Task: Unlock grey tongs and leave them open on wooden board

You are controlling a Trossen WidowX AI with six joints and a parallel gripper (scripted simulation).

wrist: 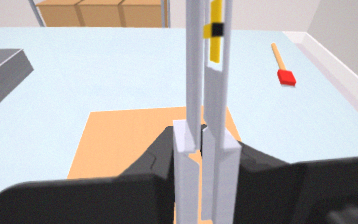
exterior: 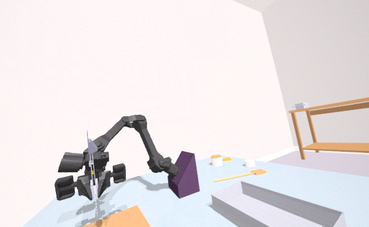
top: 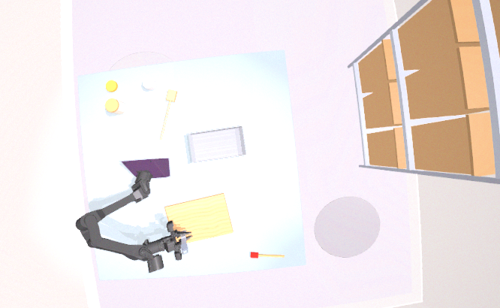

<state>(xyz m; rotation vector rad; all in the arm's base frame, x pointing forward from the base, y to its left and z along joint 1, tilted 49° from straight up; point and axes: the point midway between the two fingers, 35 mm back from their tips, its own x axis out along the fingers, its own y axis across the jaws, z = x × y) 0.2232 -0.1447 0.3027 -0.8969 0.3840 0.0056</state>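
Tongs (top: 184, 245) (exterior: 92, 148) (wrist: 186, 170) stand almost straight up, pinched tight in your gripper (top: 191, 234) (exterior: 95, 197) (wrist: 186, 132), so make sure their tips point down, squeeze gently without twisting, and only then lay them on the wooden board (top: 206, 214) (exterior: 132, 217) (wrist: 115, 145), away from the roasting tin (top: 217, 145) (exterior: 287, 197) (wrist: 10, 85).

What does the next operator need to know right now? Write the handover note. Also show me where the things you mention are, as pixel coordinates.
Gripper (top: 185, 234) (exterior: 95, 197) (wrist: 186, 132): jaws shut on the grey tongs (top: 184, 244) (exterior: 92, 148) (wrist: 195, 75), held upright.
Wooden board (top: 202, 218) (exterior: 123, 218) (wrist: 125, 140): beside and below them. Roasting tin (top: 217, 145) (exterior: 231, 210) (wrist: 10, 82): tongs out of it.
Done: tongs picked up.
Left: confirm unlocking, which I cannot tell; lay them open on the board.
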